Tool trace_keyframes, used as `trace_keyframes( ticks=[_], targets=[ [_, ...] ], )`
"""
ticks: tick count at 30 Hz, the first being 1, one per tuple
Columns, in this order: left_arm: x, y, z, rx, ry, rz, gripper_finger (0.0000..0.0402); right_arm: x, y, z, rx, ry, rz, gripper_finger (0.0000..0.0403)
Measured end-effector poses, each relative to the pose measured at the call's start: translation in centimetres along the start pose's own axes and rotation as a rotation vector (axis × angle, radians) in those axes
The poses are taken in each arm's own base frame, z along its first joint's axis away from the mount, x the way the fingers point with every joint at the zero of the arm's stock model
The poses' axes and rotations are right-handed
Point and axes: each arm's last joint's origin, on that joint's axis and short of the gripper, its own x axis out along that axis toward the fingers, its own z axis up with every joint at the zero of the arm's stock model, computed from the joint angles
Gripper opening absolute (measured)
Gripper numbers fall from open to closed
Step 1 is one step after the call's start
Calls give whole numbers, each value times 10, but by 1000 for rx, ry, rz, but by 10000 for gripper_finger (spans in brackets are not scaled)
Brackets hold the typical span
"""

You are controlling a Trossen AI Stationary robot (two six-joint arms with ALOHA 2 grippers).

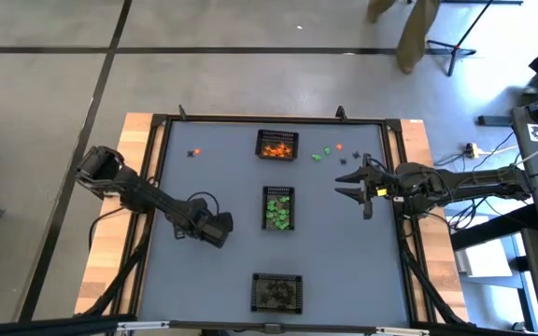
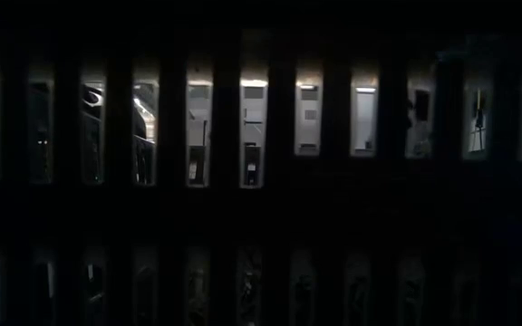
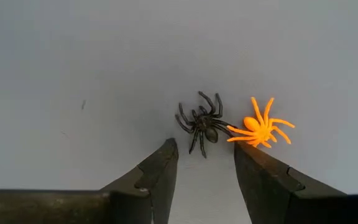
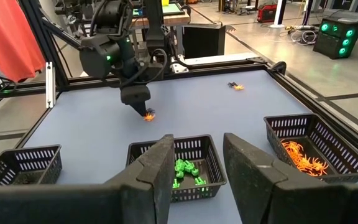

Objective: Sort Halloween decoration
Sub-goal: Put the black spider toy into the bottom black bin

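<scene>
Hovering, left gripper (image 3: 205,163) fingers apart (empty, seemingly) above black spider (image 3: 201,123) touching orange spider (image 3: 261,124).

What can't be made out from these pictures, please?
- Low view: dark bars before the lens hide the whole table.
- High view: the left gripper covers the black spider and orange spider.
- High view: loose trinkets by the right gripper are too small to identify.
</scene>
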Motion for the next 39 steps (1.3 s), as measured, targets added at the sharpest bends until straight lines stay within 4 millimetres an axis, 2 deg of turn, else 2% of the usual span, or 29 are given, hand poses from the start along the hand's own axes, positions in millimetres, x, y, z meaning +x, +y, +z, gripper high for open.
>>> trace_keyframes(
  ticks=[4, 13, 21, 27, 33, 36, 39],
  targets=[
    [-4, 1, 1, -2, 9, -16, 126, 0, 0, 0, 0, 1, 0, 137],
    [-4, -2, 0, -4, 7, -57, 8, 0, 0, 0, 0, 0, 0, 137],
    [-6, -3, -3, 4, 20, -77, 1, 0, 0, 0, 0, 0, 0, 137],
    [-27, -8, -9, 33, 94, -163, 0, 0, 0, 0, 0, 0, 0, 137],
    [-53, -20, -24, 258, 211, -429, 0, 0, 0, 0, 0, 0, 0, 137],
    [-61, -28, -35, 385, 254, -576, 0, 0, 0, 0, 0, 0, 0, 137],
    [-64, -37, -49, 431, 295, -718, 0, 0, 0, 0, 0, 0, 0, 137]
  ],
)
